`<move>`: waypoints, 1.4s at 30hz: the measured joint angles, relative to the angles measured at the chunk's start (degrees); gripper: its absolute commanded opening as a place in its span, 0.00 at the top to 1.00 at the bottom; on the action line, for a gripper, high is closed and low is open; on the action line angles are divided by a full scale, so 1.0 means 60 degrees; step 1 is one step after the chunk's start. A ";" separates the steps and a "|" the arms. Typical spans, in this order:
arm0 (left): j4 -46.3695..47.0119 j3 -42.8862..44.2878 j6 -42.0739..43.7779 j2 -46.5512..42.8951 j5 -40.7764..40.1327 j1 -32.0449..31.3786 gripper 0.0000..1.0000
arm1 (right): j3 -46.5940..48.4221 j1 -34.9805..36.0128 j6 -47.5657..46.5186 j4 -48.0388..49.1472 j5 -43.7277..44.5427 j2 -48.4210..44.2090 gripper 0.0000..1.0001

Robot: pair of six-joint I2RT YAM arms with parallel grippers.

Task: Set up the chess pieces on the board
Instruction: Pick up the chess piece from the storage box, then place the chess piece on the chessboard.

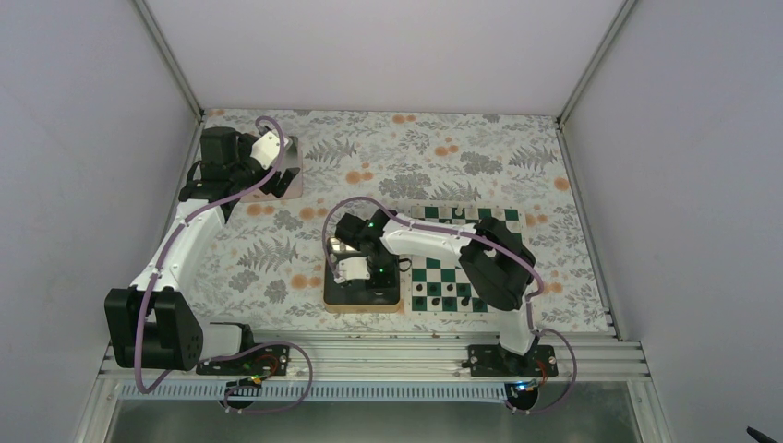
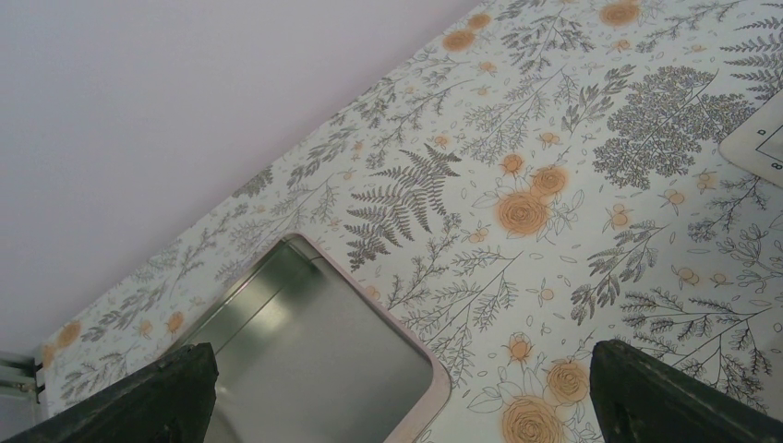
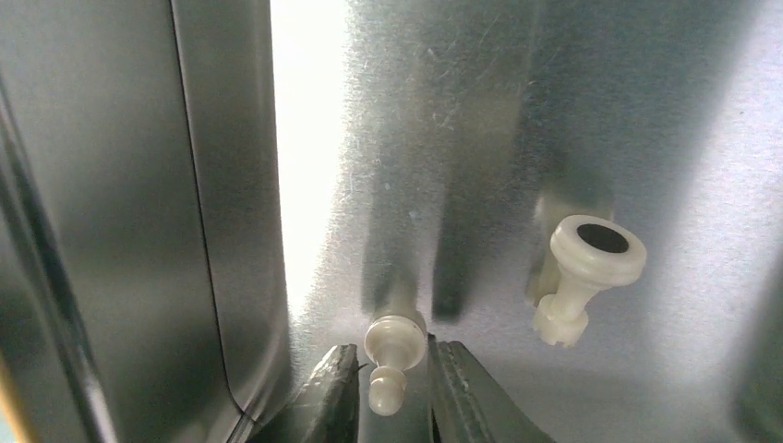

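A small white pawn (image 3: 392, 355) stands upright on the metal floor of the gold-rimmed tray (image 1: 362, 305). My right gripper (image 3: 388, 392) reaches down into the tray and its fingers (image 3: 328, 397) closely flank the pawn. The right finger touches the pawn's base and a sliver of gap shows at the left one. Another white piece (image 3: 591, 268), a rook, lies tipped over to the right. The green and white board (image 1: 462, 215) sits just right of the tray, partly hidden by the right arm. My left gripper (image 2: 402, 369) hangs wide open and empty at the back left.
A silver tin (image 2: 434, 388) lies under the left gripper at the table's back left corner. Black pieces (image 1: 434, 301) stand on the board's near rows. The tray wall (image 3: 222, 231) rises close on the left of the right gripper. A board corner (image 2: 762, 143) shows far right.
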 measured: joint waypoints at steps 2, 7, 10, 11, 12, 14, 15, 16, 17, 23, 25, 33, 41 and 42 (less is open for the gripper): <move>0.0000 0.0000 0.0000 0.0000 -0.0004 0.0000 0.00 | 0.0000 0.0000 -0.0015 -0.0004 0.0011 0.0000 0.88; 0.0000 0.0000 0.0000 0.0000 0.0000 0.0000 0.00 | 0.0000 0.0000 0.0055 -0.0011 0.0036 -0.0022 0.94; 0.0000 -0.0004 0.0000 0.0000 0.0000 0.0000 0.00 | 0.0007 -0.0044 0.0058 -0.0095 0.0164 -0.0142 0.94; 0.0000 0.0000 0.0000 0.0000 -0.0004 0.0000 0.00 | 0.0033 -0.0113 0.0066 -0.0168 0.0233 -0.0244 0.95; 0.0000 0.0000 0.0000 0.0000 -0.0004 0.0000 0.00 | 0.0080 -0.0157 0.0066 -0.0248 0.0273 -0.0342 0.95; 0.0000 0.0000 0.0000 0.0000 0.0000 0.0000 0.00 | 0.0331 -0.0364 0.0066 -0.0477 0.0401 -0.0616 0.94; 0.0000 0.0000 0.0000 0.0000 0.0000 0.0000 0.00 | 0.0474 -0.0517 0.0062 -0.0554 0.0484 -0.0772 0.94; -0.0004 0.0000 0.0000 0.0000 0.0000 0.0000 0.00 | 0.0692 -0.0743 0.0058 -0.0670 0.0557 -0.0954 0.94; -0.0004 0.0000 0.0000 0.0000 0.0000 0.0000 0.00 | 0.0914 -0.1002 0.0051 -0.0765 0.0648 -0.1144 0.94; -0.0004 0.0000 0.0000 0.0000 0.0000 0.0000 0.00 | 0.2127 -0.3574 -0.0313 -0.1031 0.1056 -0.2226 0.94; -0.0004 0.0000 0.0000 0.0000 0.0000 0.0000 0.00 | 0.2193 -0.4579 -0.0528 -0.1060 0.1158 -0.2386 0.94; -0.0004 0.0000 0.0000 0.0000 -0.0004 0.0000 0.00 | 0.1661 -0.8459 -0.1457 -0.0958 0.1093 -0.2197 0.93; -0.0007 0.0000 0.0000 0.0004 0.0000 0.0000 0.00 | 0.0222 -0.9879 -0.1865 -0.0474 0.0922 -0.1818 0.92; -0.0007 0.0000 0.0000 0.0004 0.0000 0.0000 0.00 | 0.0109 -0.9956 -0.1894 -0.0423 0.0871 -0.1767 0.92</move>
